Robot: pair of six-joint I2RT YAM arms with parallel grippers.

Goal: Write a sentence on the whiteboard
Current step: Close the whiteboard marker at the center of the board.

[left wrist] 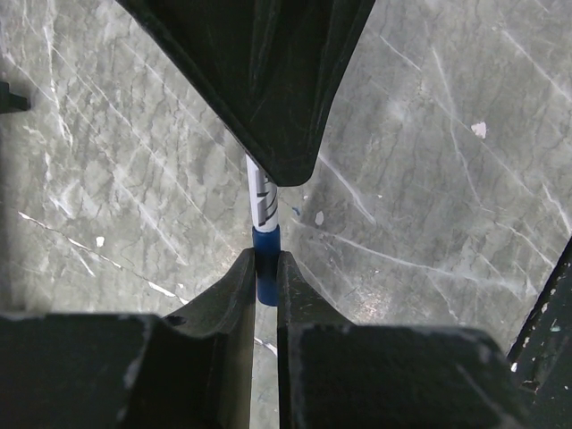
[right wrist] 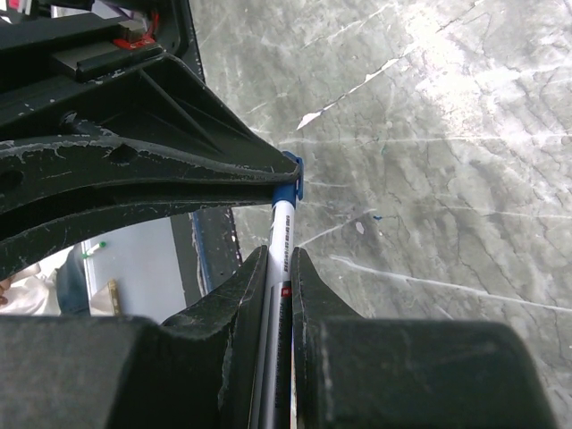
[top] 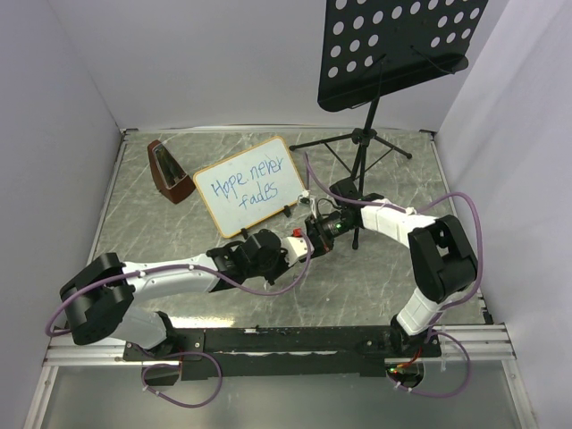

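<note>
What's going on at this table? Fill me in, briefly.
The whiteboard stands beyond the arms with the sentence "Hope never fades" on it in blue, so the writing looks done. The two grippers meet in front of it on the marker. The right gripper is shut on its white barrel, and the left gripper pinches the blue cap. The cap sits at the barrel's end. Whether it is pressed fully home I cannot tell.

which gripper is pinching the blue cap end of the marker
The left gripper: it pinches the blue cap, while the right gripper clamps the white barrel instead.
</note>
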